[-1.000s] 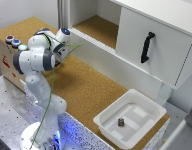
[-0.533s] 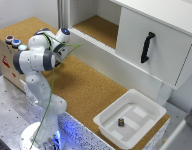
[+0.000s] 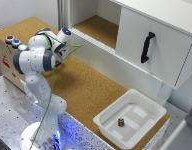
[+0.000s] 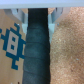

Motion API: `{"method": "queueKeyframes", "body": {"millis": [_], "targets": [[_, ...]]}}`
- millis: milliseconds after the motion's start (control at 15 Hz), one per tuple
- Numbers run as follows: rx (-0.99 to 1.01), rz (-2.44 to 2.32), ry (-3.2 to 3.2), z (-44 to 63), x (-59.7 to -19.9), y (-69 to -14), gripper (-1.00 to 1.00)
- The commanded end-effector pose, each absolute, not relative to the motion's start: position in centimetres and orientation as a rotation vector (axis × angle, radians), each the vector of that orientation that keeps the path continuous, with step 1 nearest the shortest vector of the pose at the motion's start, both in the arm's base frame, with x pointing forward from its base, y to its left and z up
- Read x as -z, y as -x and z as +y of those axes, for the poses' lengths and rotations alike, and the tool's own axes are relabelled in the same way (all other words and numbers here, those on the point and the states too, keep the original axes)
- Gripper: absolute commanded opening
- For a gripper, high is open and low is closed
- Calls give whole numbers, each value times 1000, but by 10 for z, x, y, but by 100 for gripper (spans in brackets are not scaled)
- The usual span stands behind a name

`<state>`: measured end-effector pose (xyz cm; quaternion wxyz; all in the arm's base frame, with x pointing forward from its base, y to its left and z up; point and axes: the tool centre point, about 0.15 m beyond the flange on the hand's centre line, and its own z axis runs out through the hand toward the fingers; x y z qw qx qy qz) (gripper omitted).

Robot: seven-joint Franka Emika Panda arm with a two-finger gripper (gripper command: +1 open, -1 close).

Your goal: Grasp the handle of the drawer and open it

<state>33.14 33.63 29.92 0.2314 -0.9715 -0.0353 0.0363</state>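
Exterior view: arm (image 3: pixel 38 60) at left of frame, base at lower left. Counter (image 3: pixel 86 87) runs diagonally from upper left to lower right. Drawer (image 3: pixel 153 42) at upper right, behind the counter; handle (image 3: pixel 147 47) upright on its front panel. Open shelf (image 3: pixel 98 27) to the drawer's left. Tray (image 3: pixel 131 117) at lower right on the counter, small object (image 3: pixel 121 121) inside it. Box (image 3: pixel 8 55) at far left, beside the arm.
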Motion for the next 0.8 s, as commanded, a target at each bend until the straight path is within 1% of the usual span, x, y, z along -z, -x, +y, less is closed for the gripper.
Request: {"method": "queueKeyframes", "body": {"millis": [0,733], "targets": [[-98,-121,2592,290,-283,-322,-100],[-1,10,2604,233,-275,-324,-100]]}}
